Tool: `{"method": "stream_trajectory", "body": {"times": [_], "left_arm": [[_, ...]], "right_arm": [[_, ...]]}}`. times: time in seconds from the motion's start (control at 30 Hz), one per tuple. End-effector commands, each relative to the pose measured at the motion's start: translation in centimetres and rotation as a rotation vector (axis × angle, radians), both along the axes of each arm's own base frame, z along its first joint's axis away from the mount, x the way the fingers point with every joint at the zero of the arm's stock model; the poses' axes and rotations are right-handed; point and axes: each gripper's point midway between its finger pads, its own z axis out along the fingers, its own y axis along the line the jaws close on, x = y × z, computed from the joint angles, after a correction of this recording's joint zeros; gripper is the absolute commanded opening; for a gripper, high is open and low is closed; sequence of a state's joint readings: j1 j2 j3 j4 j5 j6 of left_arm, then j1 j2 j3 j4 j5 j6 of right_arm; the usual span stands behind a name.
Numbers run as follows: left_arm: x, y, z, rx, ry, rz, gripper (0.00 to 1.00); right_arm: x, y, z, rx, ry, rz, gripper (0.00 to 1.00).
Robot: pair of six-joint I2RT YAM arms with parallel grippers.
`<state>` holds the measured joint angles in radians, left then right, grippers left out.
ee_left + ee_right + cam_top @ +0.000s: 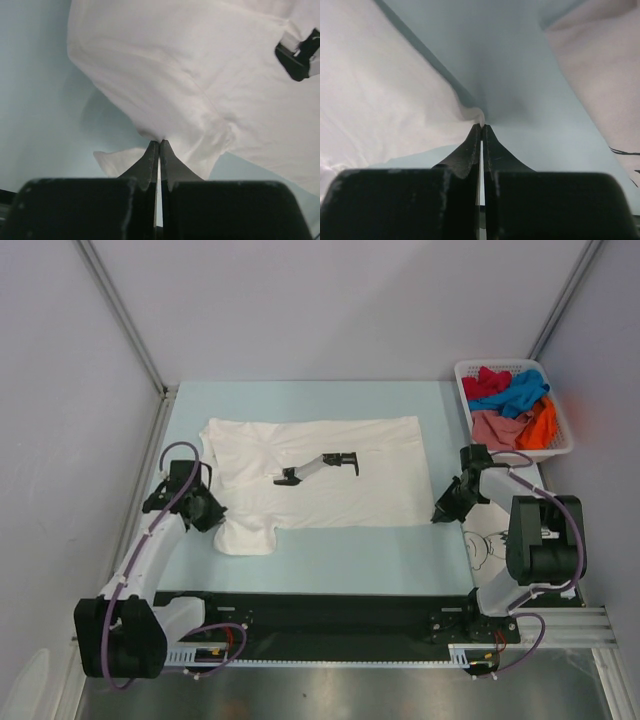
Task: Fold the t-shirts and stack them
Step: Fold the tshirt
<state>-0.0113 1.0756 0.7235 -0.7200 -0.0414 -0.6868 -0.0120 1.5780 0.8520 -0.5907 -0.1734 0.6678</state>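
Across the middle of the pale blue table (350,560) I see the white short-sleeved t-shirt (340,450) spread nearly flat, its length running left to right, with one sleeve sticking out toward me at the near-left end. My left gripper (159,144) is down at that end, and its wrist view shows the two black fingers (147,165) pressed together with a small pinch of the white cloth caught at their tips, close beside the sleeve. My right gripper (481,127) is at the near-right corner of the same shirt, jaws likewise closed with only a hairline between them, nipping the very edge of the fabric, which lifts a little off the table there. A slim black and grey print is on the shirt near its middle; from the overhead view I can't make out what it shows. On the table under my right arm lies the white t-shirt with black cartoon line print (487,540), just beside the first one but apart from it. At the far-right corner stands the white plastic lattice basket (462,375), holding a crumpled red t-shirt (485,383), a blue t-shirt (520,392), a pink t-shirt (495,428) and an orange t-shirt (542,425) heaped together.
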Motion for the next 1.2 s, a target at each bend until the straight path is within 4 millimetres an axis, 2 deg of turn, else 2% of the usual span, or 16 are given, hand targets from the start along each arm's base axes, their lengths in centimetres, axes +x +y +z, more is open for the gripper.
{"method": "stream_trajectory", "body": {"times": [0.0,0.17,0.2,0.23,0.27,0.33,0.37,0.4,0.43,0.47,0.5,0.6,0.7,0.87,1.03,1.17], "left_arm": [[2.4,-0.2,3.6,0.020,-0.103,-0.056,0.00],[5.7,-0.2,6.1,0.030,-0.159,-0.075,0.00],[6.9,-0.2,7.4,0.039,-0.192,-0.078,0.00],[8.0,-0.1,7.2,0.042,-0.181,-0.081,0.00],[9.4,-0.1,8.6,0.047,-0.219,-0.086,0.00],[11.2,0.0,9.3,0.056,-0.231,-0.091,0.00],[12.3,0.0,8.6,0.058,-0.207,-0.093,0.00],[13.8,0.0,10.0,0.063,-0.241,-0.097,0.00],[14.7,0.0,10.2,0.065,-0.247,-0.098,0.00],[15.7,0.1,9.2,0.064,-0.215,-0.100,0.00],[16.9,0.2,10.4,0.067,-0.245,-0.101,0.00],[19.3,0.5,10.3,0.066,-0.247,-0.094,0.00],[21.6,2.1,10.4,0.066,-0.254,-0.062,0.00],[24.1,3.5,10.5,0.070,-0.259,-0.048,0.00],[24.8,4.5,9.3,0.063,-0.234,-0.030,0.00],[25.1,4.2,7.7,0.039,-0.204,-0.049,0.00]], "right_arm": [[1.9,0.0,1.6,-0.062,-0.020,0.114,0.00],[5.4,0.3,3.4,-0.072,-0.072,0.142,0.00],[6.7,0.3,3.9,-0.076,-0.092,0.150,0.00],[7.4,0.2,4.1,-0.076,-0.101,0.153,0.00],[8.1,0.2,4.3,-0.077,-0.104,0.154,0.00],[10.1,-0.1,4.4,-0.079,-0.115,0.149,0.00],[10.7,-0.3,4.4,-0.074,-0.115,0.140,0.00],[11.3,-0.3,4.5,-0.068,-0.118,0.137,0.00],[12.8,-0.2,4.4,-0.061,-0.126,0.139,0.00],[13.2,-0.1,4.4,-0.058,-0.121,0.142,0.00],[13.9,-0.1,4.3,-0.059,-0.123,0.145,0.00],[16.3,0.0,4.1,-0.058,-0.126,0.154,0.00],[18.0,0.2,3.8,-0.045,-0.119,0.156,0.00],[20.0,0.5,4.2,-0.028,-0.142,0.156,0.00],[20.5,0.6,3.8,-0.019,-0.128,0.155,0.00],[21.8,1.1,3.6,0.005,-0.131,0.161,0.00]]}}
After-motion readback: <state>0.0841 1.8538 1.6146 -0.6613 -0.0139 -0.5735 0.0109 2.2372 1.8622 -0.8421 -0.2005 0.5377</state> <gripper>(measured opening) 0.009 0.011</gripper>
